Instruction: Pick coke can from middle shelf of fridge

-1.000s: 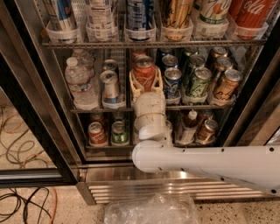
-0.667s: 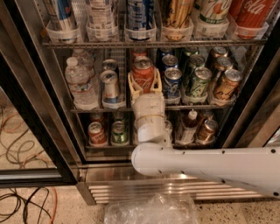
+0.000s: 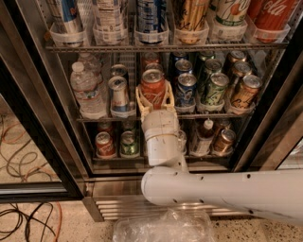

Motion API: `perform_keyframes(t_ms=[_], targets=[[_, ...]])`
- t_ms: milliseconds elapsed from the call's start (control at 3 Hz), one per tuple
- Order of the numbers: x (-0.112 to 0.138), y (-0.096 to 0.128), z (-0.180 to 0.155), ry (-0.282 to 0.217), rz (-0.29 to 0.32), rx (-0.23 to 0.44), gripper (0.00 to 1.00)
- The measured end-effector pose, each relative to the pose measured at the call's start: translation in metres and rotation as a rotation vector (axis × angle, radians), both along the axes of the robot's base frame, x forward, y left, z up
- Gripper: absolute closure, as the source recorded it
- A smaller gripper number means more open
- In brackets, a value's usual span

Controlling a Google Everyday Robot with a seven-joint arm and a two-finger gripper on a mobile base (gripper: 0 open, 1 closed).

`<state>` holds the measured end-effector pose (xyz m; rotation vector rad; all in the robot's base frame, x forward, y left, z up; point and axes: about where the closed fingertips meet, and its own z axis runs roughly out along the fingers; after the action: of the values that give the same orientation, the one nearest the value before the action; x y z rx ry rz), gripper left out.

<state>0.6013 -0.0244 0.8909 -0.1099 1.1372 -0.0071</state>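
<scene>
The coke can [image 3: 152, 89], red with a silver top, stands at the front of its lane on the middle shelf [image 3: 215, 115] of the open fridge [image 3: 45, 142]. My gripper [image 3: 154, 98] reaches in from below, and its cream fingers [image 3: 140, 100] press against both sides of the can's lower half. The can stands upright on the rack. My white arm [image 3: 227, 191] crosses the bottom of the view and hides part of the lower shelf.
A water bottle [image 3: 87, 90] and a silver can [image 3: 118, 94] stand left of the coke can, a blue Pepsi can [image 3: 185, 90] and green cans to the right. Tall cans [image 3: 151, 14] fill the rack above, small cans [image 3: 105, 144] the one below. Cables [image 3: 23, 217] and a plastic bag [image 3: 163, 227] lie on the floor.
</scene>
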Motion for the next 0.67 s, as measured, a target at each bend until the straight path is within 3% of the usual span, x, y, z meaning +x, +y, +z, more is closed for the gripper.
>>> perform_keyframes(t_ms=[667], targets=[[-0.04,0.0,-0.006,0.057,0.024,-0.008,1.0]])
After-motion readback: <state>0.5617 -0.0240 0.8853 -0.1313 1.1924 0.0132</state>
